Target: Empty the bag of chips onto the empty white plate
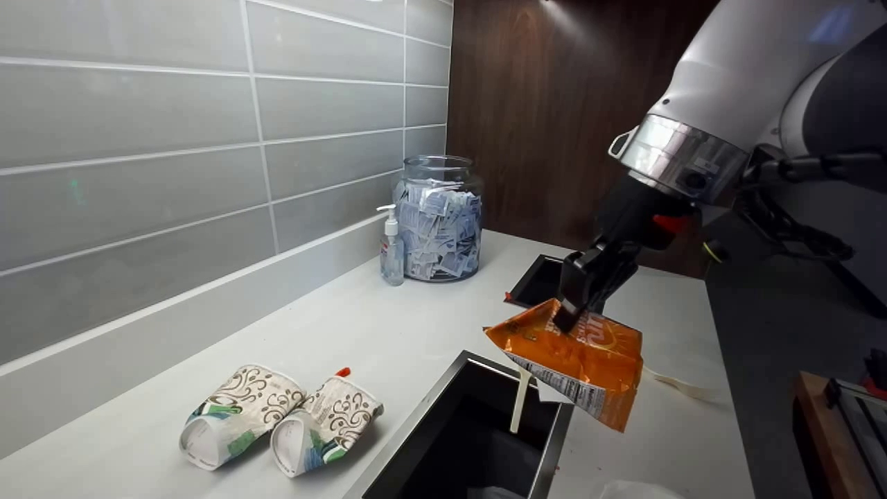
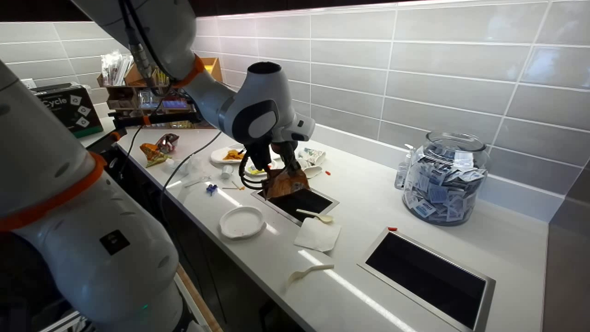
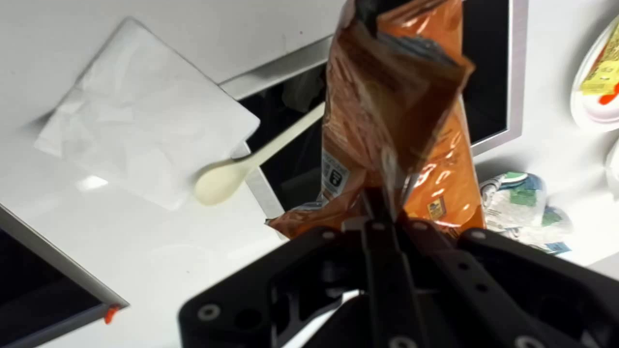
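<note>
The bag of chips [image 1: 603, 360], a crinkled orange foil bag, hangs tilted in the air above a dark steel-rimmed counter opening. My gripper [image 3: 387, 217] is shut on it, pinching the foil, and the bag [image 3: 440, 159] spreads out on both sides of the fingertips. In an exterior view the bag [image 2: 286, 186] shows as a brownish shape beneath the gripper. A dark gap shows at the bag's far end in the wrist view; its contents are not visible. The empty white plate [image 2: 242, 222] lies flat beside the opening, nearer the counter's front edge than the bag.
The near opening's rim [image 1: 412, 426] has a spoon [image 3: 222, 183] lying across it. A napkin [image 2: 318, 234] and a fork [image 2: 309, 273] lie close by. Crumpled paper cups, a large glass jar [image 2: 445, 203], a pump bottle [image 1: 392, 256] and a food-filled plate [image 2: 216, 156] stand around.
</note>
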